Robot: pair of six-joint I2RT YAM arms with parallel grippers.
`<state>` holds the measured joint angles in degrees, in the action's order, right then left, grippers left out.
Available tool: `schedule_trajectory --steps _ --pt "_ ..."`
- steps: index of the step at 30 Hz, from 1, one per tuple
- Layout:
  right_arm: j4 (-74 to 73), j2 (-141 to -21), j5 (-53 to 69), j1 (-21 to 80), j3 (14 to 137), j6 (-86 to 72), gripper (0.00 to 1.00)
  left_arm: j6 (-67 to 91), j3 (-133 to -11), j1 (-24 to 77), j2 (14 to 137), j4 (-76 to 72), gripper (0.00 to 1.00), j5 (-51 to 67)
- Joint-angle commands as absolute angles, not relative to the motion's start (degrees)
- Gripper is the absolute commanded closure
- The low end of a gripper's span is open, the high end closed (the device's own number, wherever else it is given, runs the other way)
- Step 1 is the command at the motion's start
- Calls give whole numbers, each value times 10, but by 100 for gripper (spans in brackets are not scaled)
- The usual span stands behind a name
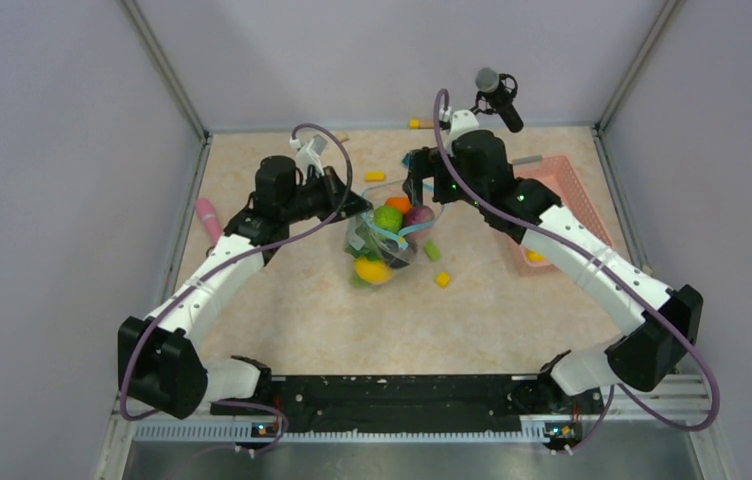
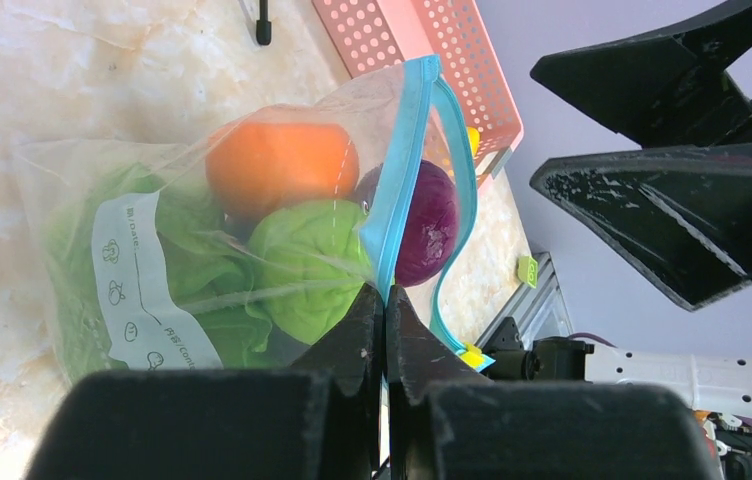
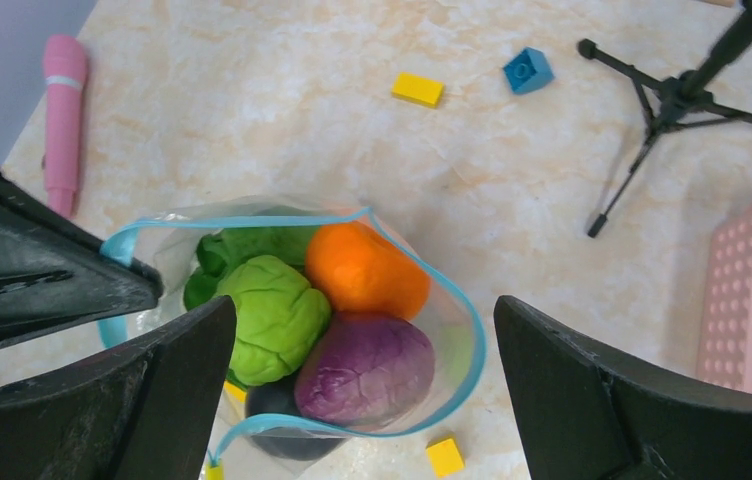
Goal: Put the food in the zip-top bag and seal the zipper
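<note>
The clear crinkly zip-top bag (image 1: 384, 245) stands near the middle of the bench (image 1: 292, 300), toward its far edge, mouth gaping over an orange round piece (image 3: 364, 268), a green leafy piece (image 3: 272, 315) and a purple round piece (image 3: 367, 365). The left gripper (image 2: 384, 295) is clamped on the middle of 1 side of the thin teal zipper (image 2: 402, 170); the right gripper (image 3: 357, 315) hangs above, jaws wide. To seal well, hold that side taut and pinch both tracks beside it, clear of the bulging produce. The 2 arms reach inward from the near corners
</note>
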<state>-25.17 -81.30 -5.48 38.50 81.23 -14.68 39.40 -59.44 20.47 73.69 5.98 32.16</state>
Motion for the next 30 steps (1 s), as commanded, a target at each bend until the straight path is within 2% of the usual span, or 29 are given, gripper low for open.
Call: schedule_trajectory --steps 1,4,6,13,16,29,30 --pt "-272 -783 -145 389 791 -188 1 398 -610 199 734 17 100 336" --pt "-276 -779 -134 376 769 -210 6 398 -609 197 733 16 100 338" --pt "-276 -779 -119 368 753 -222 14 398 -609 197 732 15 100 340" --pt "-261 -805 -75 358 733 -244 46 397 -607 197 730 16 100 340" --pt "-245 -812 -62 357 725 -246 64 396 -606 195 729 18 100 340" --pt "-234 -834 -108 350 700 -273 65 388 -601 195 711 32 100 330" --pt "-230 -834 -104 350 697 -274 70 388 -602 195 711 32 100 330"
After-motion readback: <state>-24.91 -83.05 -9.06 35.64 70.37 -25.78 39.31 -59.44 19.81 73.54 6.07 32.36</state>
